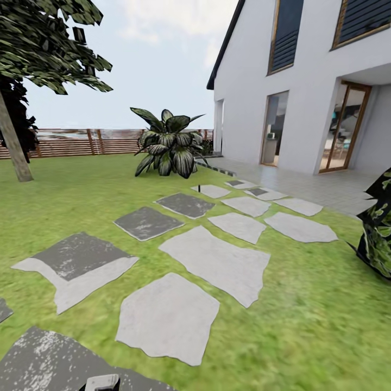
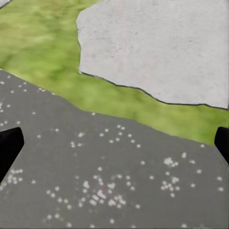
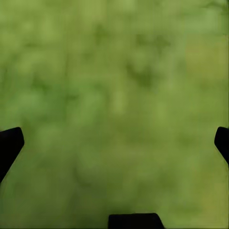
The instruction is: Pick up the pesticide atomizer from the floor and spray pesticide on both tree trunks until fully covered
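Two claws, both spread wide: your left claw (image 2: 114,143) hangs over a dark paving stone (image 2: 95,167), right claw (image 3: 114,143) over grass (image 3: 114,95). Tree trunk (image 1: 13,144) stands far left by the fence (image 1: 81,141).

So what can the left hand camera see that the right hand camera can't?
The left wrist view looks down on a dark speckled stepping stone and a pale grey stone, with a strip of grass between them. The right wrist view looks down on blurry green grass with no stones, plus a dark bit of the arm at the edge. Both show grass and two black fingertips spread wide apart, left gripper and right gripper open and holding nothing.
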